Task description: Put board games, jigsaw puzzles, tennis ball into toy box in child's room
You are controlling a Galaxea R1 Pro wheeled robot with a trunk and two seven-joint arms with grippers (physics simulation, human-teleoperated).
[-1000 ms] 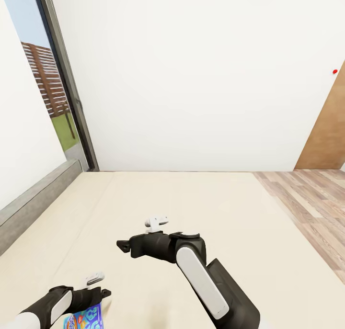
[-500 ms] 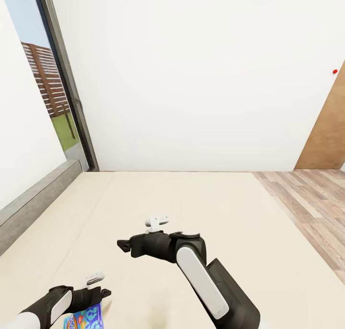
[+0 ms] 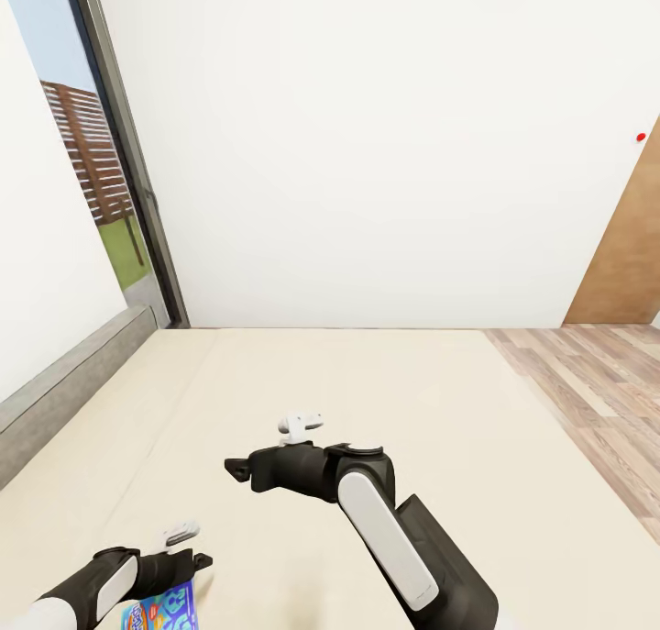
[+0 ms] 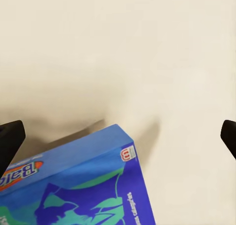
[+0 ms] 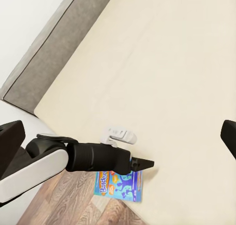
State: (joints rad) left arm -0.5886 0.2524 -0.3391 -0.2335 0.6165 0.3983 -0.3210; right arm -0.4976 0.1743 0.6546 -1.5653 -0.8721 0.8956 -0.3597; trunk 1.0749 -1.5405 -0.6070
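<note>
Hovering: left gripper (image 5: 142, 162) is hanging over the blue board game (image 5: 119, 183), arm reaching in from the bed's near edge.
Left gripper state: fingers are sitting wide apart at the two sides of the left wrist view, nothing between them; the game is lying below, not gripped.
Blue board game: lying flat on the bed (image 3: 385, 382) at its near edge, next to the wood floor (image 3: 596, 382); one corner (image 4: 125, 136) is pointing toward the mattress middle. It is showing in the head view (image 3: 165, 609) just under the left forearm.
Right gripper (image 3: 240, 469): hanging above the middle of the mattress, pointing toward the headboard side; its finger tips are framing the right wrist view far apart, holding nothing.
Headboard (image 3: 64, 382): grey, running along the bed's left edge under the window (image 3: 87, 171).
Other task things: not seeing any here.
</note>
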